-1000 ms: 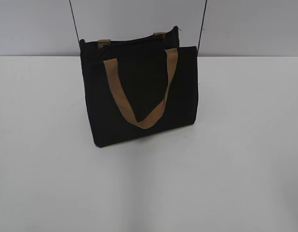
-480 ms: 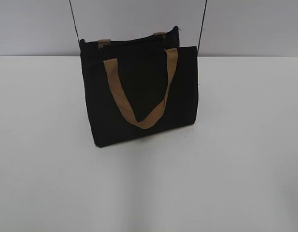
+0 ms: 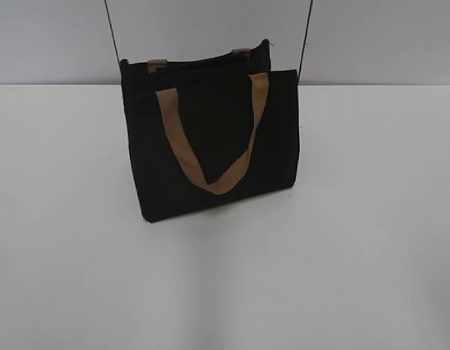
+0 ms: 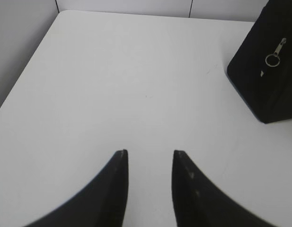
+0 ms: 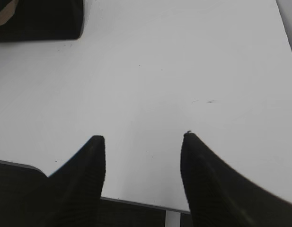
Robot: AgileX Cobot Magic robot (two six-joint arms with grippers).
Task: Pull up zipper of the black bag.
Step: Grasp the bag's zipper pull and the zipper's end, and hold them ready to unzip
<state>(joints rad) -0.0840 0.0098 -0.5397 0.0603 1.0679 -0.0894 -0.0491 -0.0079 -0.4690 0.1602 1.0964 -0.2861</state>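
The black bag (image 3: 210, 138) stands upright on the white table, a tan handle (image 3: 210, 138) hanging down its front. The zipper line along its top edge is hard to make out in the exterior view. In the left wrist view the bag (image 4: 271, 71) is at the upper right, with a silvery metal pull and ring (image 4: 274, 54) on its end face. In the right wrist view only the bag's corner (image 5: 39, 21) shows at the upper left. My left gripper (image 4: 150, 152) is open and empty, well short of the bag. My right gripper (image 5: 143, 137) is open and empty near the table's front edge.
Two thin black seams in the wall rise behind the bag's top corners out of frame. The white table (image 3: 356, 255) spreads around the bag. A grey wall stands behind it. Neither arm shows in the exterior view.
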